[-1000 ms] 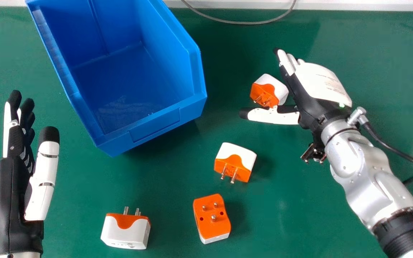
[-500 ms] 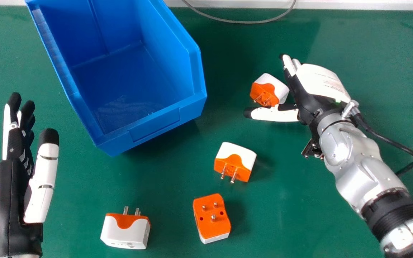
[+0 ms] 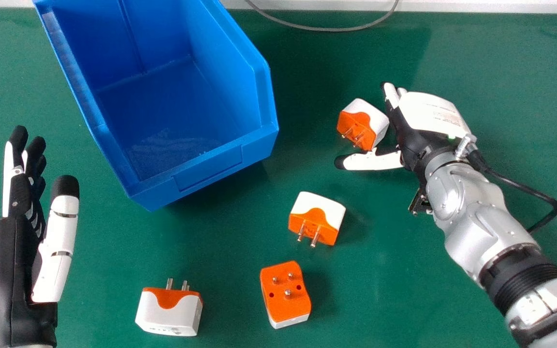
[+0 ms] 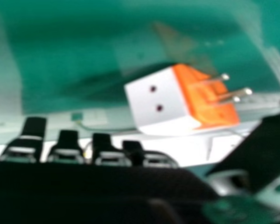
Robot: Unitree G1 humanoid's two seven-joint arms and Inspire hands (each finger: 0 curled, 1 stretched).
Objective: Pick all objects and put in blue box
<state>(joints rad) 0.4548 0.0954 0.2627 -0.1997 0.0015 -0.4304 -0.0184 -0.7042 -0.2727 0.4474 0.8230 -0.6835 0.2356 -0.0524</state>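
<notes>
Right hand: right of the blue box [image 3: 209,168], palm side turned toward it, fingers straight and pointing to the far edge, thumb out toward the box; open, gripping nothing.
Right arm: slants in from the lower right; compared with the earlier frames, the hand has come down toward the table.
Near adapter [image 3: 363,123]: between thumb and fingers of the right hand [image 3: 413,137]; contact unclear.
Other adapters [image 3: 317,217]: three, on the green surface [image 3: 389,290], unmoved.
Left hand [image 3: 10,261]: at the left edge, open.
</notes>
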